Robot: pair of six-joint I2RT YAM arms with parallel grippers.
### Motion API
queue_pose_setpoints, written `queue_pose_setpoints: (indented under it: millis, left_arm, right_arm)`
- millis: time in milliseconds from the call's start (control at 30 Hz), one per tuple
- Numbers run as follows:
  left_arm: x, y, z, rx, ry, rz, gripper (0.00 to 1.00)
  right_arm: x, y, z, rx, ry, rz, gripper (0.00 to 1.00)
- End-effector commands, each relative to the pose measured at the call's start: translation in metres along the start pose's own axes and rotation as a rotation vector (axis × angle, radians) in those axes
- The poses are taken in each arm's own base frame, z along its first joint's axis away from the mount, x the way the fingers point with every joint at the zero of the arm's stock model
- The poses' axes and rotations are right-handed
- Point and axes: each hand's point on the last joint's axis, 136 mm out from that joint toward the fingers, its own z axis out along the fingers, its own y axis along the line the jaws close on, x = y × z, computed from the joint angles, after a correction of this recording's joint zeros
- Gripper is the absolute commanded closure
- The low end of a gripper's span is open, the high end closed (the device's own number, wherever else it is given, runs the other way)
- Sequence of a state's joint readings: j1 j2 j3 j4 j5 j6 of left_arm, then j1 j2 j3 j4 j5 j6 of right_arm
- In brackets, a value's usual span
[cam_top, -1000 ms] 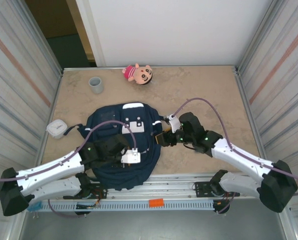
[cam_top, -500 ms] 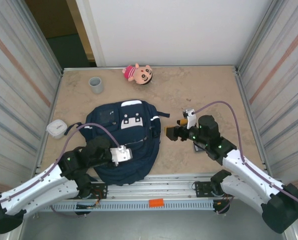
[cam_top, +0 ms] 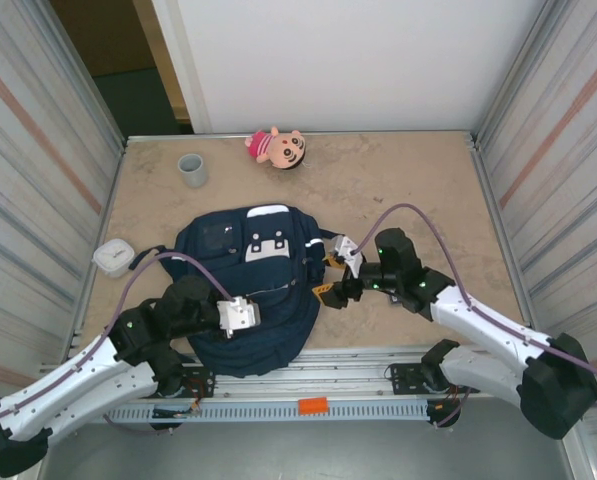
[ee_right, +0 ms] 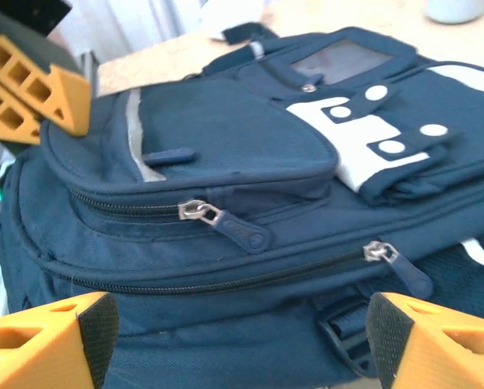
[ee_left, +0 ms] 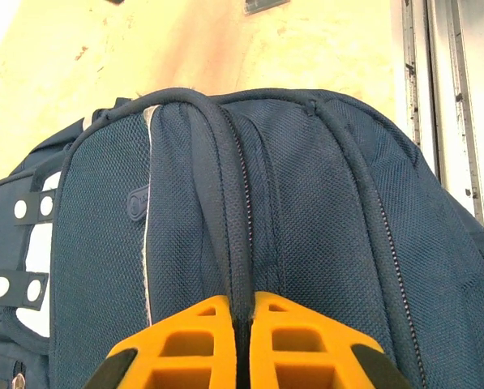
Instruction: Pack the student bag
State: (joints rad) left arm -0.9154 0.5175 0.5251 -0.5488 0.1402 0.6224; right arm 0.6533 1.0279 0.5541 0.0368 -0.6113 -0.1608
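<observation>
The student bag point(cam_top: 248, 290), navy with a white buckle patch, lies flat on the near left part of the table. My left gripper point(cam_top: 255, 312) sits over its near half. In the left wrist view its orange fingers point(ee_left: 185, 340) are shut on a raised piped fold of the student bag point(ee_left: 306, 211). My right gripper point(cam_top: 325, 277) stands open at the bag's right side. The right wrist view has its two fingertips point(ee_right: 47, 340) spread wide before the bag's side point(ee_right: 225, 324). Two closed zips lie there, with metal pulls point(ee_right: 194, 211).
A pink plush doll point(cam_top: 276, 147) and a grey cup point(cam_top: 191, 169) stand at the back of the table. A small white case point(cam_top: 113, 257) lies left of the bag. Metal walls close in both sides, and a rail runs along the near edge.
My left gripper has closed on the bag's fold and drawn back slightly toward the near left. The right gripper opened, swung away to the right, then returned to the bag's side.
</observation>
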Motion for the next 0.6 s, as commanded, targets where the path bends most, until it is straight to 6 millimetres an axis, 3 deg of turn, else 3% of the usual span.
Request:
queue_pose_setpoints:
  millis: [0,267,567]
  left_arm:
    - [-0.033,0.005,-0.006,0.0,-0.142,0.048,1.0]
    - [-0.033,0.007,-0.007,-0.013,-0.143,0.051,1.0]
    - [-0.034,0.007,-0.007,-0.014,-0.146,0.05,1.0]
  right_arm:
    - [-0.006,0.01,0.01,-0.077,0.005,-0.167,0.2]
    - [0.002,0.019,0.042,-0.171,0.087,-0.242,0.23]
    - [0.004,0.028,0.055,-0.29,0.118,-0.187,0.29]
